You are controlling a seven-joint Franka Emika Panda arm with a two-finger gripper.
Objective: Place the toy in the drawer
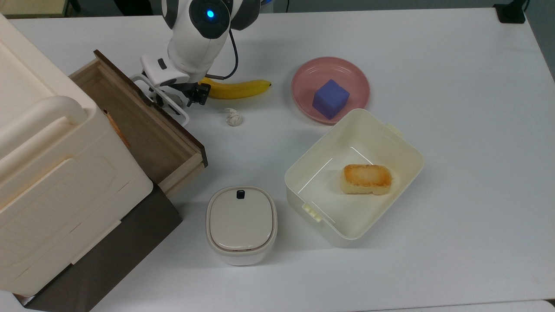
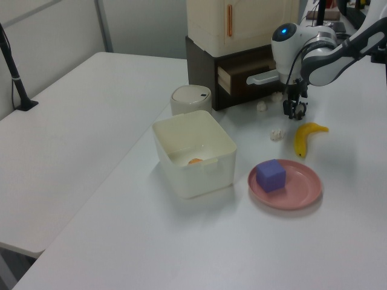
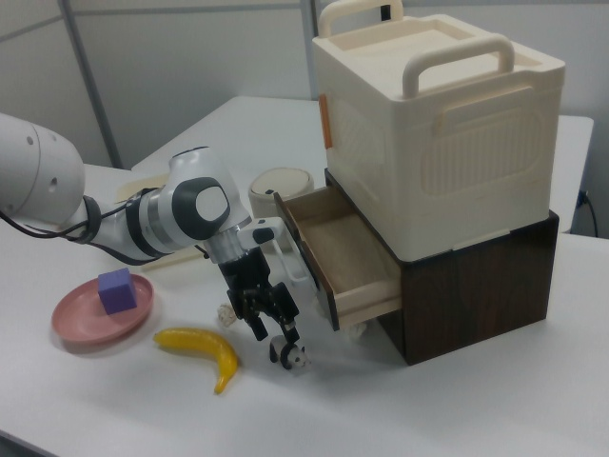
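The gripper (image 3: pixel 273 341) is hanging low over the table with its 2 fingers spread and gripping nothing. The toy (image 3: pixel 294 359) is standing on the table just under the fingertip on the right view's right, in front of the open drawer (image 3: pixel 344 255). For a clean pick, I judge the fingers are needing to centre on either side of the figurine before closing, clear of the drawer's white handle (image 1: pixel 184 115). In the top view the wrist is covering the toy, so whether a fingertip is touching it is hard to make out.

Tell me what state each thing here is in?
Light-wood drawer with dark front: pulled open.
Round cream lidded bin: lid shut.
Cream rectangular plastic tub: uncovered, holding bread.
Tiny white-and-black toy figurine: on the table.
Robot's black two-finger hand: open, above toy.
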